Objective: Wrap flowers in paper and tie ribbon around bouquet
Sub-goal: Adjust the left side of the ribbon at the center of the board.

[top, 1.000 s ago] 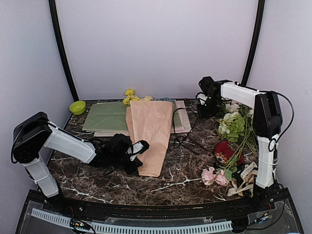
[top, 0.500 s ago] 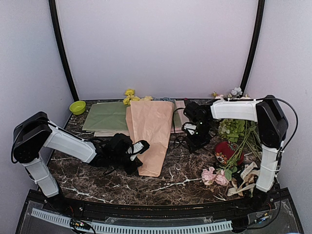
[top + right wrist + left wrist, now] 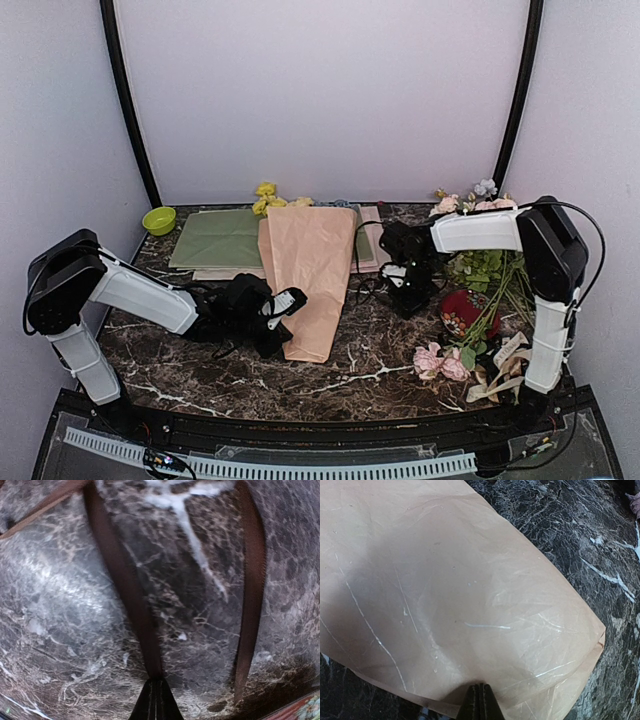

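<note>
The bouquet lies on the marble table as a peach-pink paper cone, wide end to the back. Yellow flowers stick out above it. My left gripper is at the cone's lower left edge, shut on the paper; the left wrist view shows its tips pinching a fold. The thin dark brown ribbon lies in loops on the table right of the cone. My right gripper is low over it, jaws together on one ribbon strand that runs into the tips.
A green sheet lies behind the cone, with a small green bowl at the back left. On the right are loose green and white blooms, a red object, pink roses and cream ribbons.
My right arm swung from the back right corner forward and left, came down on the ribbon beside the cone and closed its jaws on a strand. The left arm has not moved.
</note>
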Available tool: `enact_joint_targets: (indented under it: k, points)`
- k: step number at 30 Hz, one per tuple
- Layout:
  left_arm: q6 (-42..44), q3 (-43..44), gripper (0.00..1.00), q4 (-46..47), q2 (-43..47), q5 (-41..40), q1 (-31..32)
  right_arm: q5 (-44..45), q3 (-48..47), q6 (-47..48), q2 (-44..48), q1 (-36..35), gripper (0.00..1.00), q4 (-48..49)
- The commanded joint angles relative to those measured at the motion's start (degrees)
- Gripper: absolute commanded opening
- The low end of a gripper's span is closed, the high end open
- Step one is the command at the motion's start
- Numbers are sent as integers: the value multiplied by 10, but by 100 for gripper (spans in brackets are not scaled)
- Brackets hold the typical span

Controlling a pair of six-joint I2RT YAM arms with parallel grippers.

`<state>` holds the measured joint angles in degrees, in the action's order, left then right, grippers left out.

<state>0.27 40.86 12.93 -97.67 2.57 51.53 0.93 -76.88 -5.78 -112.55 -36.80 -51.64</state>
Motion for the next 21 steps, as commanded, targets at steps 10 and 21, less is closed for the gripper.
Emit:
enact_joint_targets:
  k: [10, 21]
  points:
    - [-4, -21, 0, -99, -35, 18, 3, -403, -42, 166, 55, -145, 0, -69]
    - [-5, -23, 0, -99, -31, 20, 3, -354, -41, 110, 86, -117, 98, 16]
